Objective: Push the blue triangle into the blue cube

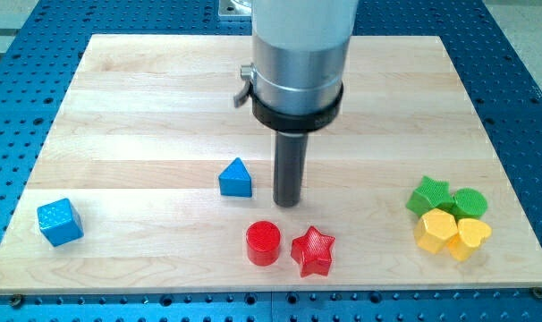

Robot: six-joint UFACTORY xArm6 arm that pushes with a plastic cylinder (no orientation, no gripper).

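Observation:
The blue triangle [236, 178] lies near the middle of the wooden board [146, 98]. The blue cube [60, 222] sits far off at the board's lower left. My tip [288, 202] stands on the board just to the right of the blue triangle, with a small gap between them. The rod hangs from a wide silver arm end that hides part of the board's top middle.
A red cylinder [263, 243] and a red star [312, 252] lie just below my tip. At the lower right are a green star [429, 195], a second green block [469, 203], a yellow block [436, 231] and a yellow heart [469, 238], clustered together.

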